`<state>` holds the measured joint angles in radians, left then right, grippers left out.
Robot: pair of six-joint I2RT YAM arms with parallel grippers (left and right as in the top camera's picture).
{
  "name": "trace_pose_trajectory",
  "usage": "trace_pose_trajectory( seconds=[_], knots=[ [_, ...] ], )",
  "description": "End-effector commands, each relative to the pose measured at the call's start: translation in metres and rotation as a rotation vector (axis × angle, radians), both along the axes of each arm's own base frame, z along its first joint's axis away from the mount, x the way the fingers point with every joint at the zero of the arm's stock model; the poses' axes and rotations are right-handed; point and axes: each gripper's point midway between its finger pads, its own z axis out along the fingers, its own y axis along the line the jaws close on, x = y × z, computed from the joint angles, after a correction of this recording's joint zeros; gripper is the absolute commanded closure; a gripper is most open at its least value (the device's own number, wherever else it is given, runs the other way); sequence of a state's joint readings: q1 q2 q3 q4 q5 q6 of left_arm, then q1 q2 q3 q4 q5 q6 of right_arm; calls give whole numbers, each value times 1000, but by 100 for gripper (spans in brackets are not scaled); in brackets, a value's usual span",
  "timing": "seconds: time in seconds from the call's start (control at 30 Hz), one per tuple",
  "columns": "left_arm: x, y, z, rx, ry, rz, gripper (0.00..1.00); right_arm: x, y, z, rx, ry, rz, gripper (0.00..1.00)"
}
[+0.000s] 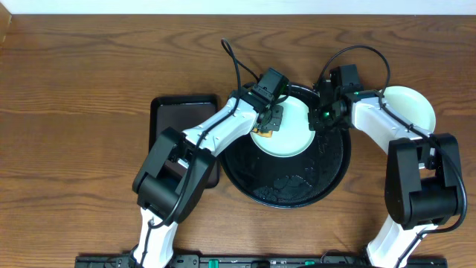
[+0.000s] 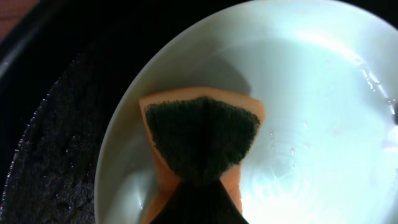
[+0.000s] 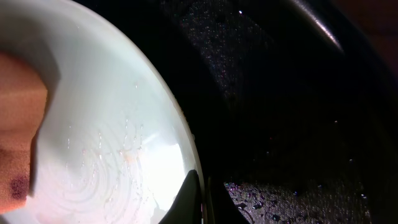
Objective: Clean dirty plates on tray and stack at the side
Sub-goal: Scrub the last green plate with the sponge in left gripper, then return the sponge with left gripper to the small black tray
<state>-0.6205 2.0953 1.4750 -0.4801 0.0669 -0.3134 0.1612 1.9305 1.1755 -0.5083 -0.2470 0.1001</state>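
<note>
We worked over a wooden table [image 1: 74, 74], with the tray [image 1: 327, 175] just right of the overhead frame's centre. Its wet black floor served as the washing spot, so drips stayed inside its rim. The smaller rectangular tray [image 1: 178, 119] lay to its left, partly under our left arm, and played no part here.

The mint-white plate [image 1: 294, 138] rested on the upper part of the tray, tilted up slightly at its right edge. A second plate [image 1: 413, 108] sat off the tray at the upper right of the frame, probably the start of the stack. We could not find a third plate.

Our right gripper [image 1: 325, 115] had its jaws pinched together on the plate's right rim. In the right wrist view the fingertips [image 3: 193, 196] straddled that edge, as far as we could tell. We judged this grip was there to steady the plate against the scrubbing.

Our left gripper [image 1: 266, 121] had its jaws clamped on a sponge [image 2: 202, 134], orange with a dark green scouring face. The sponge was pressed flat to the plate's inner surface near its left rim. Water rings showed on the glaze, and we saw no brown smear.
</note>
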Motion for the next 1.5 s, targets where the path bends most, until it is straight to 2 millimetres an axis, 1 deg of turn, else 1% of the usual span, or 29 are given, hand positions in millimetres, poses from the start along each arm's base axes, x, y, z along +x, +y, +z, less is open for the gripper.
trace_pose_trajectory(
  seconds=[0.0, 0.13, 0.2, 0.33, 0.47, 0.53, 0.6, 0.73, 0.77, 0.83, 0.9, 0.97, 1.03, 1.07, 1.13, 1.23, 1.3, 1.37, 1.4, 1.43, 1.47],
  knots=[
    [-9, 9, -31, 78, 65, -8, 92, -8, 4, -8, -7, 22, 26, 99],
    [-27, 18, -49, 120, 153, -16, 92, -8, 4, -8, -7, 22, 26, 99],
    [-40, 12, -56, 85, 219, -35, 92, -8, 4, -8, -7, 22, 26, 99],
    [-59, -2, -65, -1, 320, -67, 92, -7, 4, -8, -7, 22, 26, 99],
    [-75, -7, -72, -47, 395, -83, 92, -7, 4, -8, -7, 21, 26, 99],
    [-81, -11, -71, -76, 422, -92, 92, -7, 4, -8, -7, 21, 26, 99],
    [-88, -21, -66, -140, 464, -110, 92, -7, 4, -8, -7, 21, 26, 99],
    [-102, -42, -50, -294, 553, -151, 92, -7, 4, -8, -7, 21, 27, 99],
    [-100, -45, -43, -325, 558, -155, 93, -8, 4, -8, -7, 22, 26, 99],
    [-87, -49, -24, -389, 528, -159, 93, -7, 4, -8, -7, 21, 26, 99],
    [-61, -50, 6, -452, 445, -145, 93, -7, 4, -8, -7, 22, 26, 99],
    [-33, -46, 43, -518, 338, -125, 92, -7, 4, -8, -7, 22, 26, 99],
    [-5, -38, 91, -607, 218, -104, 92, -7, 4, -8, -7, 22, 26, 99],
    [3, -34, 113, -650, 172, -106, 92, -7, 4, -8, -7, 22, 26, 99],
    [18, -18, 158, -725, 86, -71, 92, -8, 4, -8, -7, 22, 26, 99],
    [25, 11, 201, -763, 9, -26, 92, -7, 4, -8, -7, 22, 26, 99],
    [22, 32, 216, -755, -11, 2, 92, -7, 4, -8, -7, 22, 26, 99],
    [17, 50, 219, -728, -16, 8, 92, -7, 4, -8, -7, 22, 26, 99],
    [14, 60, 216, -701, -12, 20, 92, -7, 4, -8, -7, 22, 26, 99],
    [12, 76, 206, -645, 8, 61, 92, -8, 4, -8, -7, 22, 27, 99],
    [10, 85, 198, -604, 23, 88, 92, -8, 4, -8, -7, 22, 26, 99]
  ],
)
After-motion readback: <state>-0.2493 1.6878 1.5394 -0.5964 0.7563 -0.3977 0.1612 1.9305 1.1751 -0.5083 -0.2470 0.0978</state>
